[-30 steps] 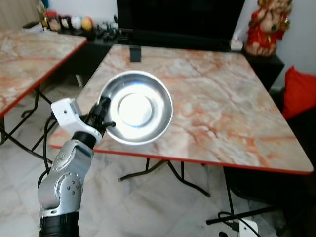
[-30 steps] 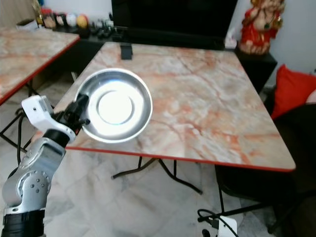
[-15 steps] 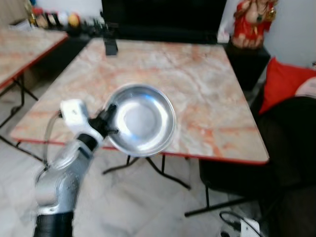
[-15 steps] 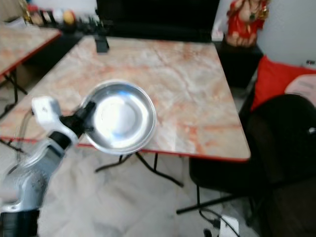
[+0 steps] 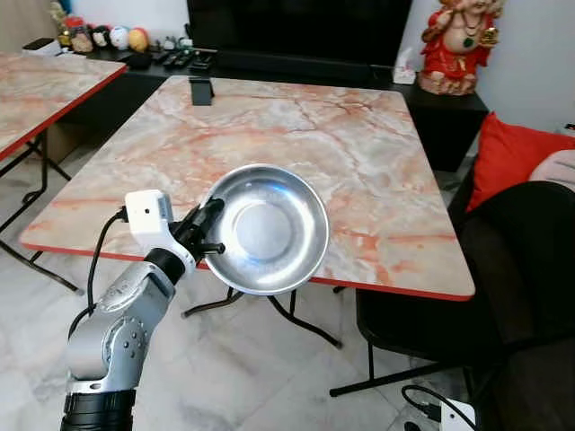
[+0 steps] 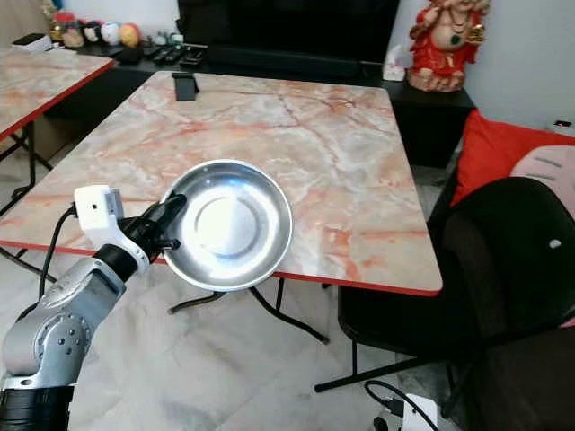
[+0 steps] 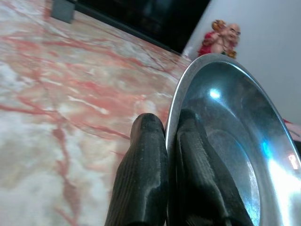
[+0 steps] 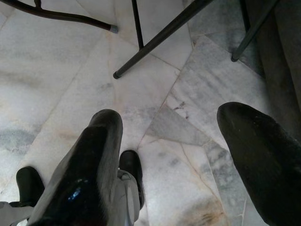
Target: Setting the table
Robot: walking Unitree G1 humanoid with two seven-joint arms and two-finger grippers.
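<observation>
A shiny steel bowl (image 5: 268, 228) hangs tilted over the near edge of the marble table (image 5: 296, 135), half above the tabletop and half over the floor. My left gripper (image 5: 208, 223) is shut on the bowl's left rim. In the left wrist view the two black fingers (image 7: 146, 174) pinch the rim of the steel bowl (image 7: 230, 141), one outside and one inside. My right gripper (image 8: 171, 141) hangs open above the marble floor, its fingers (image 8: 89, 160) wide apart.
A small dark stand (image 5: 200, 90) sits at the table's far left. A red figurine (image 5: 453, 40) stands on a dark cabinet behind. A second marble table (image 5: 36, 85) is at left. A black chair (image 5: 503, 269) and a red cushion (image 5: 512, 148) are at right.
The camera has swung and settled, so the table appears further left. The bowl stays in my left gripper and now sits slightly lower and nearer the table's front edge.
</observation>
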